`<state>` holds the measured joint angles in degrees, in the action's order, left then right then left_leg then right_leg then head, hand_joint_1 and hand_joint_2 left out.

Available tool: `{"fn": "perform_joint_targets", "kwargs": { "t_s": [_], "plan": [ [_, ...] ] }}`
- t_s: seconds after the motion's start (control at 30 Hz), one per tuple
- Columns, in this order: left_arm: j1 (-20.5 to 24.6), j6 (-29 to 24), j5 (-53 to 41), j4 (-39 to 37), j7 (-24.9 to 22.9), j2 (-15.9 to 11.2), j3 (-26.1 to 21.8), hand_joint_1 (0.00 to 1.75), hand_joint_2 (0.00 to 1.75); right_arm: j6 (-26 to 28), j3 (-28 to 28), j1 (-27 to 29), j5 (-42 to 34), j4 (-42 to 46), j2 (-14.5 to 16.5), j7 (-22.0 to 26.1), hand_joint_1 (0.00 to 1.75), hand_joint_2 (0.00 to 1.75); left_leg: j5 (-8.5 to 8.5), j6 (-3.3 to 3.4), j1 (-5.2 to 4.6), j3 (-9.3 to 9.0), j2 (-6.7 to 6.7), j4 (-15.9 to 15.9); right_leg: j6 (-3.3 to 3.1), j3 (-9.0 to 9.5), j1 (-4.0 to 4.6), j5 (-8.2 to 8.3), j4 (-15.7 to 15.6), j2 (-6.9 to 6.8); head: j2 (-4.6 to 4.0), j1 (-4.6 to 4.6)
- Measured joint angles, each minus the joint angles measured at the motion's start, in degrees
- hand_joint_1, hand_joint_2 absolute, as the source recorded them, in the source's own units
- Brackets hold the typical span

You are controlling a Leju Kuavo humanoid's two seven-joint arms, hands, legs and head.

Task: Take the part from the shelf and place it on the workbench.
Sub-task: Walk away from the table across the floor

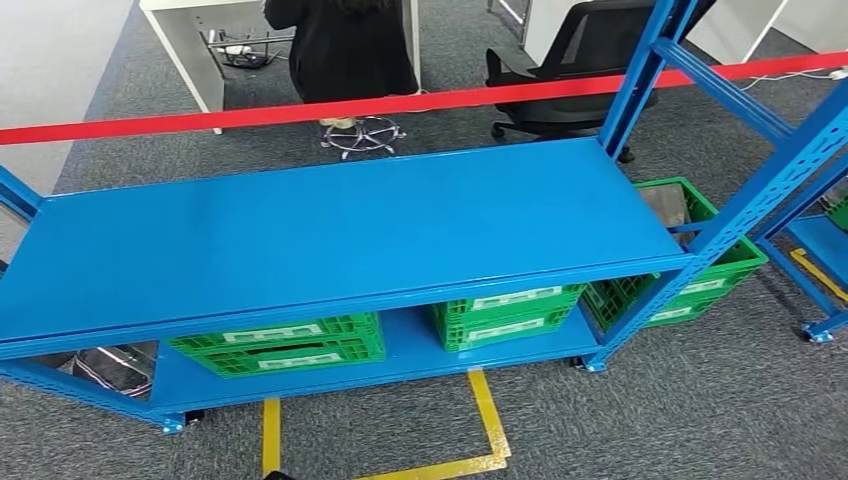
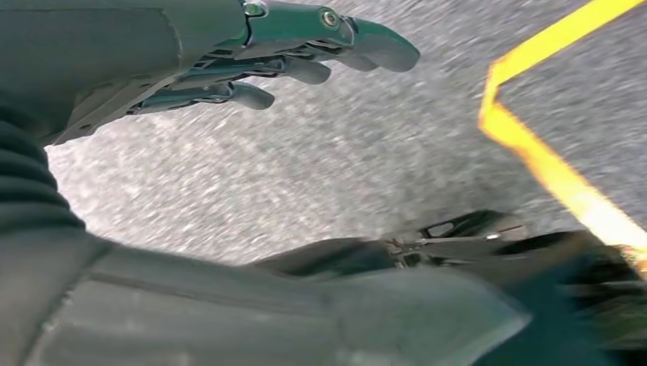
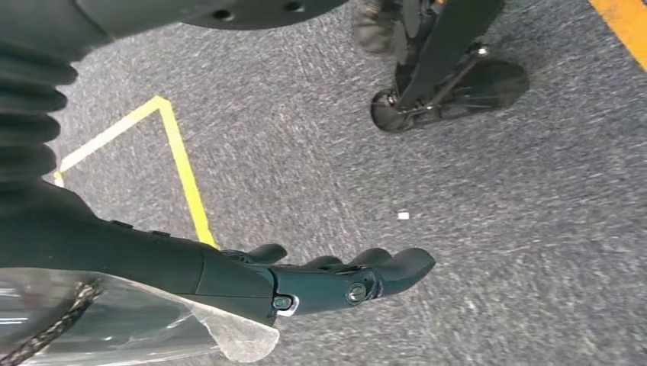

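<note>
Right hand hangs over grey carpet, fingers extended, clear plastic with a dark cord at its wrist; it grips nothing. Left hand hangs empty, fingers apart. Part not in view; blue shelf top bare, green crates below.

— What do you see at your right wrist?
— Your right hand hangs over grey carpet, clear plastic with a dark cord at its wrist, yellow floor tape beyond.
</note>
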<state>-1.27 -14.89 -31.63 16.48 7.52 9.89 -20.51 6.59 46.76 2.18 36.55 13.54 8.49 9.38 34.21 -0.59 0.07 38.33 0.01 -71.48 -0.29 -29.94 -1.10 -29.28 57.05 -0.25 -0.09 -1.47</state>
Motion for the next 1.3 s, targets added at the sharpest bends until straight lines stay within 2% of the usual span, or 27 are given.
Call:
{"fn": "perform_joint_targets", "kwargs": {
  "t_s": [0.03,0.07,0.1,0.17,0.2,0.23,0.33,0.37,0.4,0.43,0.5,0.53,0.57,0.6,0.67,0.73,0.83,0.9,0.93,1.0,1.03,1.07,1.1,1.17,1.2,1.23,1.3],
  "plan": [
    [-0.6,0.5,1.0,0.0,-0.2,-0.3,0.5,0.0,0.0,-0.2,-1.3,0.0,-1.1,0.5,-0.2,-0.3,0.0,0.0,0.66,-0.26,0.27,0.6,0.0,-2.2,0.05,-0.09,-0.06,0.05,0.0,0.0,0.0,0.02],
    [-1.3,0.9,1.9,0.0,-0.5,-0.6,1.0,0.0,0.0,-0.4,-2.6,-0.2,-2.2,1.2,-0.4,-0.5,0.0,0.0,0.19,-0.49,0.52,0.27,0.0,-2.2,0.16,-0.12,-0.17,0.09,0.0,0.02,0.0,0.02],
    [-2.0,1.4,2.8,-0.1,-0.7,-0.9,1.6,0.0,0.0,-0.6,-3.9,-0.3,-3.2,1.9,-0.6,-0.8,0.0,0.0,-1.28,-0.68,0.76,-1.08,0.01,-0.1,0.33,-0.09,-0.32,0.1,0.1,0.06,0.0,0.02],
    [-3.3,2.2,4.6,-0.2,-1.1,-1.4,2.6,0.0,0.0,-0.9,-6.4,-0.7,-5.3,3.3,-1.0,-1.3,0.0,0.0,-4.7,-0.95,1.03,-5.2,-0.03,7.7,0.96,-0.02,-0.55,0.01,0.2,0.19,0.0,-0.04],
    [-3.7,2.6,5.5,-0.3,-1.3,-1.6,3.2,0.0,0.0,-1.1,-7.6,-0.9,-6.3,4.0,-1.2,-1.5,0.0,0.0,-5.64,-0.79,1.03,-6.68,-0.12,10.8,1.4,-0.09,-0.55,-0.03,0.3,0.23,0.0,-0.07],
    [-4.1,3.0,6.4,-0.3,-1.5,-1.8,3.7,0.0,0.0,-1.3,-9.0,-1.1,-7.4,4.6,-1.5,-1.8,0.0,0.0,-5.96,-0.48,0.94,-7.44,-0.21,12.6,1.85,-0.2,-0.52,-0.02,0.4,0.23,0.0,-0.1],
    [-5.1,4.4,9.4,-0.4,-2.2,-2.6,5.4,0.0,0.0,-1.9,-13.2,-1.0,-10.7,5.8,-2.3,-2.7,0.0,0.0,-6.07,1.05,0.66,-7.39,-0.26,13.3,3.02,-0.51,-0.66,0.11,0.2,0.19,0.0,-0.15],
    [-5.2,4.8,10.3,-0.3,-2.4,-3.0,6.0,0.0,0.0,-2.1,-14.5,-0.7,-11.9,5.9,-2.5,-3.0,0.0,0.0,-6.24,1.56,0.67,-7.39,-0.17,13.5,3.25,-0.82,-0.73,-0.41,0.7,0.19,0.0,-0.1],
    [-5.2,5.2,11.3,-0.1,-2.6,-3.2,6.6,0.0,0.0,-2.3,-15.9,-0.4,-13.0,6.0,-2.8,-3.3,0.0,0.0,-6.43,2.08,0.69,-7.32,-0.08,13.7,3.37,-1.64,-0.74,-1.62,2.3,0.2,0.0,-0.03],
    [-5.1,5.7,12.2,0.2,-2.8,-3.5,7.2,0.0,0.0,-2.5,-17.3,0.1,-14.1,6.0,-3.1,-3.6,0.0,0.0,-6.59,2.49,0.67,-7.19,0.02,13.8,3.39,-3.05,-0.72,-3.44,5.2,0.2,0.0,0.05],
    [-4.7,6.5,14.1,1.2,-3.2,-4.0,8.3,0.0,0.0,-2.9,-19.9,1.4,-16.2,5.9,-3.4,-4.2,0.0,0.0,-6.74,3.01,0.33,-6.8,0.13,13.8,3.32,-6.79,-0.55,-7.29,13.0,0.21,0.0,0.13],
    [-4.4,6.9,14.9,1.8,-3.3,-4.2,8.8,0.0,0.0,-3.1,-21.1,2.3,-17.2,5.7,-3.5,-4.5,0.0,0.0,-6.81,3.12,0.13,-6.68,0.18,13.8,3.25,-8.06,-0.49,-8.12,15.8,0.21,0.0,0.13],
    [-4.0,7.3,15.7,2.5,-3.5,-4.4,9.3,0.0,0.0,-3.2,-22.2,3.2,-18.1,5.4,-3.6,-4.7,0.0,0.0,-6.85,3.2,-0.07,-6.61,0.2,13.8,3.09,-8.33,-0.43,-7.85,16.6,0.2,0.0,0.11],
    [-3.6,7.6,16.4,3.4,-3.7,-4.6,9.7,0.0,0.0,-3.4,-23.2,4.1,-18.9,4.9,-3.8,-5.0,0.0,0.0,-6.88,3.24,-0.23,-6.61,0.19,13.8,2.85,-7.41,-0.33,-6.51,15.0,0.2,0.0,0.13],
    [-2.6,8.3,17.9,5.2,-4.0,-5.0,10.7,0.0,0.0,-3.6,-25.3,5.8,-20.6,4.0,-4.3,-5.4,0.0,0.87,-6.9,3.18,-0.51,-6.7,0.17,13.7,2.06,-3.29,0.03,-2.93,7.3,0.13,0.0,0.12],
    [-1.8,9.0,19.4,6.8,-4.3,-5.4,11.7,0.0,0.0,-4.0,-27.5,7.0,-22.4,3.4,-4.8,-5.9,0.0,1.75,-6.85,2.75,-0.82,-6.57,0.21,13.5,1.51,-0.09,0.35,-1.12,1.4,0.06,0.0,0.05],
    [-1.6,10.2,22.1,7.9,-5.0,-6.3,13.1,0.0,0.0,-4.5,-31.2,8.1,-25.4,3.2,-5.4,-6.6,0.0,1.75,-6.9,1.77,-0.79,-6.41,0.3,13.3,1.0,0.47,0.47,-0.63,0.3,0.11,0.0,0.03],
    [-2.6,11.1,23.9,7.9,-5.5,-6.9,14.1,0.0,0.0,-4.9,-33.7,7.9,-27.5,3.8,-5.7,-7.1,0.0,1.75,-5.42,0.98,-0.62,-5.82,0.19,11.6,0.42,0.38,0.23,-0.23,0.0,-0.04,0.0,-0.06],
    [-3.4,11.5,24.7,7.7,-5.7,-7.1,14.6,0.0,0.0,-5.1,-34.8,7.5,-28.4,4.4,-5.9,-7.3,0.0,1.75,-3.69,0.56,-0.47,-4.84,0.13,9.1,0.15,0.29,0.1,-0.07,-0.2,-0.13,0.0,-0.1],
    [-5.3,12.0,26.0,6.7,-6.1,-7.4,15.3,0.0,0.0,-5.3,-36.5,6.2,-29.9,6.1,-6.2,-7.6,0.0,1.75,0.4,-0.08,-0.11,-1.68,0.1,1.5,-0.06,0.04,0.11,0.01,-0.2,-0.15,0.0,-0.17],
    [-6.3,12.3,26.5,6.0,-6.2,-7.5,15.6,0.0,0.0,-5.4,-37.2,5.4,-30.4,7.1,-6.3,-7.7,0.0,1.75,1.57,-0.3,0.08,-0.42,0.1,-1.6,-0.07,-0.05,0.11,0.03,-0.1,-0.16,0.0,-0.15],
    [-7.4,12.5,26.9,5.2,-6.3,-7.6,15.8,0.0,0.0,-5.5,-37.8,4.7,-30.9,8.1,-6.4,-7.8,0.0,1.75,1.65,-0.46,0.25,0.02,0.1,-2.9,-0.04,-0.08,0.09,0.04,-0.1,-0.16,0.0,-0.16],
    [-8.5,12.7,27.3,4.3,-6.4,-7.8,16.1,0.0,0.0,-5.6,-38.4,3.8,-31.4,9.2,-6.4,-7.9,0.0,1.75,0.57,-0.58,0.42,-0.62,0.11,-1.9,0.01,-0.02,0.05,0.03,-0.1,-0.15,0.0,-0.17],
    [-10.5,12.9,27.9,2.4,-6.5,-8.2,16.5,0.0,0.0,-5.7,-39.5,2.2,-32.1,11.6,-6.5,-8.1,0.0,1.75,-3.28,-0.67,0.72,-4.36,0.12,5.5,0.32,0.15,-0.06,-0.05,0.0,-0.1,0.0,-0.18],
    [-11.3,13.1,28.3,1.6,-6.6,-8.3,16.7,0.0,0.0,-5.8,-40.0,1.4,-32.5,12.8,-6.6,-8.2,0.0,1.75,-4.66,-0.52,0.73,-6.24,0.1,9.3,0.66,0.0,-0.01,-0.17,0.1,-0.06,0.0,-0.19],
    [-11.9,13.3,28.7,0.9,-6.8,-8.5,17.0,0.0,0.0,-5.9,-40.7,0.8,-33.0,13.7,-6.7,-8.3,0.0,1.75,-5.38,-0.22,0.68,-7.48,0.06,11.9,1.04,-0.2,0.05,-0.26,0.2,-0.05,0.0,-0.14],
    [-12.6,13.8,29.8,0.3,-7.1,-8.8,17.5,0.0,0.0,-6.1,-41.9,0.2,-34.2,14.7,-7.0,-8.6,0.0,1.75,-5.4,0.65,0.41,-8.08,-0.07,13.3,1.81,-0.54,0.16,-0.34,0.2,-0.12,0.0,-0.1]
  ]
}}
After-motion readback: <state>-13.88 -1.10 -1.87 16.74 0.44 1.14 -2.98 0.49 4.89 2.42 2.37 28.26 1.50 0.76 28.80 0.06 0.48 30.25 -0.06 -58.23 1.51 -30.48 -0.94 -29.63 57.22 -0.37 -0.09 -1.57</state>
